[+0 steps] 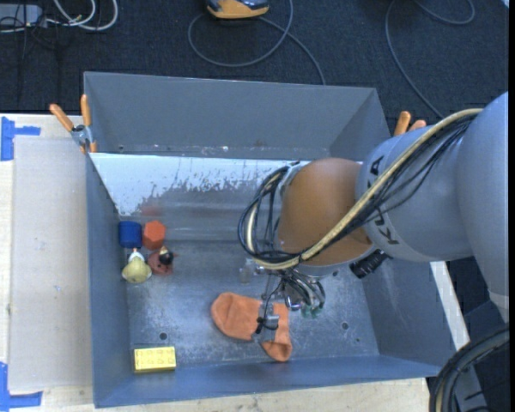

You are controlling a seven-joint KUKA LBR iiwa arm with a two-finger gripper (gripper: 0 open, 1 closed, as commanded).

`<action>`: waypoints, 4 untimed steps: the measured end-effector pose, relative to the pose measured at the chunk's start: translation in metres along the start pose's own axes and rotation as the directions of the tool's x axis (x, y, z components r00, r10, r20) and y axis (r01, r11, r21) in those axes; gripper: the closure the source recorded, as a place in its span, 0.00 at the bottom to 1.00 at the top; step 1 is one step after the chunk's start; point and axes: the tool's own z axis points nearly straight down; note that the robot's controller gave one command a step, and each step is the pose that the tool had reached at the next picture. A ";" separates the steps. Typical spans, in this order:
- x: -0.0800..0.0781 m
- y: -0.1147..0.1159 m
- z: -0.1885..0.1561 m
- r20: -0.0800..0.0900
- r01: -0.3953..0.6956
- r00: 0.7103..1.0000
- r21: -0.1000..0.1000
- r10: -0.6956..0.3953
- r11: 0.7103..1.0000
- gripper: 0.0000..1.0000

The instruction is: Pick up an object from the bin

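where orange cloth [234, 316] lies, gripper [272, 320] hangs.

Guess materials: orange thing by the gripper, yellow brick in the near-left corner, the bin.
Orange thing: looks like soft cloth or felt, matte; lies limp and folded, uneven outline. Yellow brick: probably hard plastic, smooth; crisp rectangular edges. Bin: grey sheet metal, dull finish, scuffed pale on the back slope and floor.

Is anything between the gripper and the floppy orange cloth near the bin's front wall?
Nothing visible: the gripper sits right over the floppy orange cloth piece; the flat yellow brick lies well apart.
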 end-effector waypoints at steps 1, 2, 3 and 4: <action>0.043 -0.025 0.032 0.002 -0.285 0.958 -0.001 0.285 0.958 1.00; 0.043 -0.026 0.032 0.002 -0.287 0.958 -0.001 0.287 0.958 1.00; 0.037 -0.030 0.021 0.000 -0.278 0.961 0.000 0.278 0.961 1.00; 0.030 -0.031 0.014 0.000 -0.277 0.961 0.000 0.277 0.961 1.00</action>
